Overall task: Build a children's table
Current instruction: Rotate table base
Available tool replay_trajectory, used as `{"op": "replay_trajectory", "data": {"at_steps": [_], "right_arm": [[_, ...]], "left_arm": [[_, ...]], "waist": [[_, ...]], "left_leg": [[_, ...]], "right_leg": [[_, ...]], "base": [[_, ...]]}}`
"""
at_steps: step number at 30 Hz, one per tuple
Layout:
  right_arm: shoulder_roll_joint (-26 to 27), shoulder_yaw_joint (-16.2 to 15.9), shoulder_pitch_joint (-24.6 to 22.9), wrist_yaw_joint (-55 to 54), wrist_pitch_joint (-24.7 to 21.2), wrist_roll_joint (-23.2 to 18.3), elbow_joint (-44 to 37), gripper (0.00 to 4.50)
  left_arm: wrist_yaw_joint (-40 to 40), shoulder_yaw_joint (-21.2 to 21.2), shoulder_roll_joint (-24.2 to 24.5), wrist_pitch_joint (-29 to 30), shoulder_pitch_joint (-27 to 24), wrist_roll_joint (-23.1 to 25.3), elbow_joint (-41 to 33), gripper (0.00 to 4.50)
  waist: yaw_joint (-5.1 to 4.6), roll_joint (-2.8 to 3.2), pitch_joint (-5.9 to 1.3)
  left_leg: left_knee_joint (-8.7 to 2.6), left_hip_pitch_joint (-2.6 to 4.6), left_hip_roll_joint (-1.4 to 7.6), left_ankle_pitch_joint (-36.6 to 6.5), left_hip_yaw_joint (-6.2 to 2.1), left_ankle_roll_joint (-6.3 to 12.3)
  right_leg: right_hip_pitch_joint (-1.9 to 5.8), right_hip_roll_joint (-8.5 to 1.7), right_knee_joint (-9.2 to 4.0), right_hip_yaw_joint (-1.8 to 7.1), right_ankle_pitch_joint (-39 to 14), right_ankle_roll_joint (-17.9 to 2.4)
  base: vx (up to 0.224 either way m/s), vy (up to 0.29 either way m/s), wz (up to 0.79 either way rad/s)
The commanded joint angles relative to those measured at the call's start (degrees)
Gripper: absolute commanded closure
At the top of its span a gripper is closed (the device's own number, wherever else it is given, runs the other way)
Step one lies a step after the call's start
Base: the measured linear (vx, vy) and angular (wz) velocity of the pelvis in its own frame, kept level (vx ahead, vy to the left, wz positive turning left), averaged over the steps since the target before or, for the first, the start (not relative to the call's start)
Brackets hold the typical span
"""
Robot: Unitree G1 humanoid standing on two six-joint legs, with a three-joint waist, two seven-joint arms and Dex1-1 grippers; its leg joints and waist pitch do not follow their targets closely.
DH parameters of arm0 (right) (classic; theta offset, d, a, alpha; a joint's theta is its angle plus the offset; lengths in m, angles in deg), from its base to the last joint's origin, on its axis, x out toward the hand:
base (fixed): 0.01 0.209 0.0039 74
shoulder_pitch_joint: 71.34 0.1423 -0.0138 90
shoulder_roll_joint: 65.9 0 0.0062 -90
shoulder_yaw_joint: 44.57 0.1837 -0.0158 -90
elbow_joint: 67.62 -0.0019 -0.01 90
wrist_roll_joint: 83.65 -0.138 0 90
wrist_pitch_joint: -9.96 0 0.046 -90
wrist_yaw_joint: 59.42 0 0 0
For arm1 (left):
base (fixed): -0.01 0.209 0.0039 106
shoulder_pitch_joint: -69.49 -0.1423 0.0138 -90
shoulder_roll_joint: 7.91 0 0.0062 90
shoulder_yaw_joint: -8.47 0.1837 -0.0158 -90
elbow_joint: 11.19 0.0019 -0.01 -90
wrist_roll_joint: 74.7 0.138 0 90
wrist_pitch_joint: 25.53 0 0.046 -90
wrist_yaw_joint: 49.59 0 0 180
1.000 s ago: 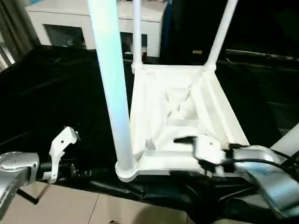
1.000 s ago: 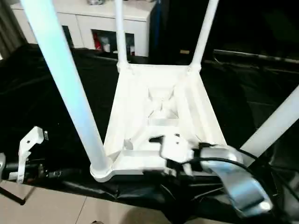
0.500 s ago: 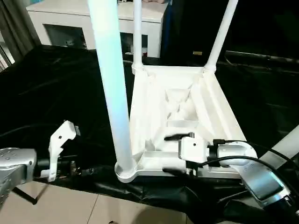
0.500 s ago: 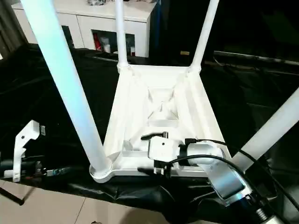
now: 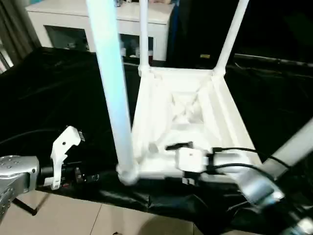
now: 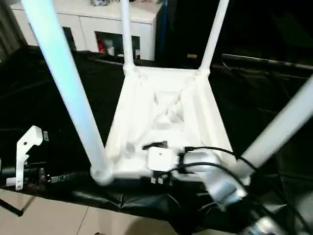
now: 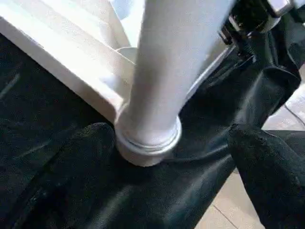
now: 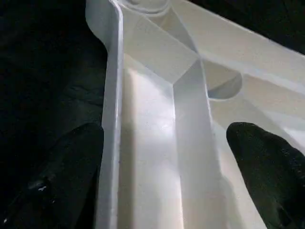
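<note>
The children's table (image 5: 183,105) lies upside down on the black cloth, ribbed underside up, with its white legs standing in the corner sockets. The near-left leg (image 5: 111,83) rises large in the foreground, and the near-right leg (image 6: 279,129) slants off to the right. My left gripper (image 7: 171,138) is open, with its black fingers (image 7: 90,148) spread either side of the near-left leg's socket (image 7: 147,138). At the table's near edge, my right gripper (image 8: 167,136) is also open and straddles the rim and a rib (image 8: 190,143). It holds nothing.
The black-draped table (image 5: 49,93) carries everything, and its front edge drops to a pale floor (image 5: 73,220). A white cabinet (image 5: 63,22) with glass doors stands behind at the left. A black cable (image 6: 215,169) loops over my right forearm.
My right gripper has slid left along the table's near edge, toward the near-left leg. The left gripper has hardly moved.
</note>
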Motion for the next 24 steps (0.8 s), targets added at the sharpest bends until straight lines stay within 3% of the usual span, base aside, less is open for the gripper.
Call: {"op": "replay_trajectory", "data": {"at_steps": [1,2,3,6,9,12,13,19,22,24], "right_arm": [[1.5,0.4,2.4,-3.0,0.7,1.0,2.3,0.00],[2.0,0.5,2.7,-3.5,0.8,1.0,2.8,0.00],[3.1,0.7,3.4,-4.5,1.2,1.2,4.0,0.00],[5.1,1.1,5.9,-7.8,3.2,2.8,9.0,0.00],[5.7,1.5,7.5,-9.8,4.6,3.6,12.8,0.00],[6.5,2.1,9.5,-13.2,6.6,4.4,17.8,0.00],[6.5,1.8,10.2,-13.9,7.6,5.3,20.0,0.00],[5.7,2.8,11.2,-14.0,9.6,4.9,23.0,0.00],[5.1,3.0,11.6,-14.8,10.9,5.3,23.7,0.00],[5.4,4.0,11.4,-14.1,11.9,3.6,24.0,0.00]], "left_arm": [[-0.9,0.0,0.0,-1.0,0.6,1.1,0.2,0.09],[-1.0,0.0,0.0,-1.1,0.6,1.3,0.2,0.09],[-1.3,0.0,0.0,-1.5,0.7,1.6,0.4,0.09],[-2.6,0.2,-1.0,-3.6,1.6,3.0,1.7,0.09],[-4.6,0.8,-2.1,-5.4,2.8,4.9,3.0,0.09],[-7.3,0.9,-4.0,-7.3,4.5,6.4,4.6,0.09],[-7.5,1.0,-4.4,-7.3,4.7,6.1,4.2,0.09],[-9.9,0.7,-5.5,-7.1,5.6,6.9,4.7,0.09],[-13.5,0.1,-7.4,-6.8,7.6,7.9,6.7,0.09],[-17.3,-0.3,-10.2,-8.6,9.9,9.4,9.3,0.09]], "waist": [[0.00,0.61,-2.64],[-0.06,0.39,-2.65],[-0.16,0.56,-2.63],[-0.20,0.38,-2.61],[0.00,0.61,-2.76],[0.27,0.57,-2.83],[0.45,0.63,-2.93],[0.84,0.47,-3.01],[0.95,0.56,-2.96],[0.88,0.28,-2.95]], "left_leg": [[-4.79,1.56,3.21,-25.7,-2.24,-3.26],[-4.78,1.45,3.21,-25.6,-2.22,-3.19],[-4.89,1.30,3.23,-25.6,-2.32,-3.45],[-4.81,1.50,3.18,-26.2,-2.23,-3.85],[-4.71,1.69,3.18,-25.7,-2.13,-4.15],[-4.76,1.42,3.15,-25.0,-2.12,-4.19],[-4.66,1.67,3.12,-24.9,-2.03,-4.28],[-4.53,1.46,3.12,-23.4,-1.87,-3.39],[-4.48,1.64,3.09,-24.0,-1.81,-3.57],[-4.51,1.36,3.01,-24.0,-1.91,-3.41]], "right_leg": [[0.44,-3.39,-5.02,2.87,-20.9,-9.9],[0.43,-3.43,-4.97,2.87,-20.4,-10.1],[0.52,-3.43,-4.82,2.83,-20.0,-10.3],[0.33,-3.49,-4.94,2.85,-20.2,-10.4],[0.32,-3.44,-4.75,2.91,-18.8,-10.8],[0.57,-3.42,-4.51,2.86,-17.2,-10.8],[0.47,-3.44,-4.58,2.86,-16.8,-10.9],[0.65,-3.37,-4.44,2.87,-15.3,-11.0],[0.50,-3.22,-4.51,2.82,-15.7,-11.0],[0.80,-3.30,-4.55,2.80,-16.7,-10.6]], "base": [[0.000,0.000,0.00],[0.000,0.000,0.00],[0.000,0.000,0.00],[0.000,0.000,0.00],[0.000,0.000,0.00],[0.000,0.000,0.00],[0.000,0.000,0.00],[0.000,0.000,0.00],[0.000,0.000,0.00],[0.000,0.000,0.00]]}}
